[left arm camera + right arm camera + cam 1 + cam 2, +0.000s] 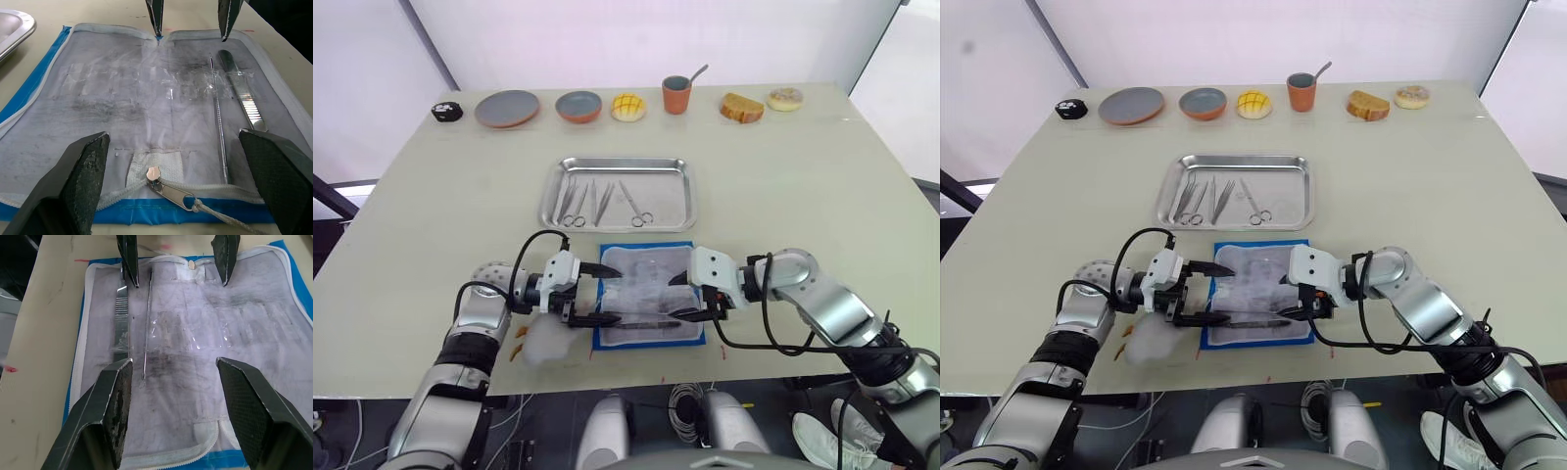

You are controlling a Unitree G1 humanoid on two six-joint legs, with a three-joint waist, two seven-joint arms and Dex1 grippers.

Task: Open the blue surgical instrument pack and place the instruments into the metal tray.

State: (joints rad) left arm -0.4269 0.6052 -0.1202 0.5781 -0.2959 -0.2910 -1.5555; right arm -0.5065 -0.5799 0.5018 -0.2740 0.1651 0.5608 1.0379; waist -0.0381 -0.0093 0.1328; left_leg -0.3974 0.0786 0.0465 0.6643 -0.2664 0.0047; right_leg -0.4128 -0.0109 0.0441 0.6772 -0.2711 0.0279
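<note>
While the blue surgical instrument pack (648,295) lies unzipped and spread flat at the near edge of the table (822,186), both grippers hover over it from opposite ends. Left gripper (597,294): fingers spread wide, grasping nothing. Right gripper (683,296): fingers likewise parted, empty. Two instruments remain on the pale lining: a flat ridged handle (243,100) and a thin probe (218,125), side by side. The metal tray (553,186) sits just beyond the pack, holding scissors and forceps (603,201).
</note>
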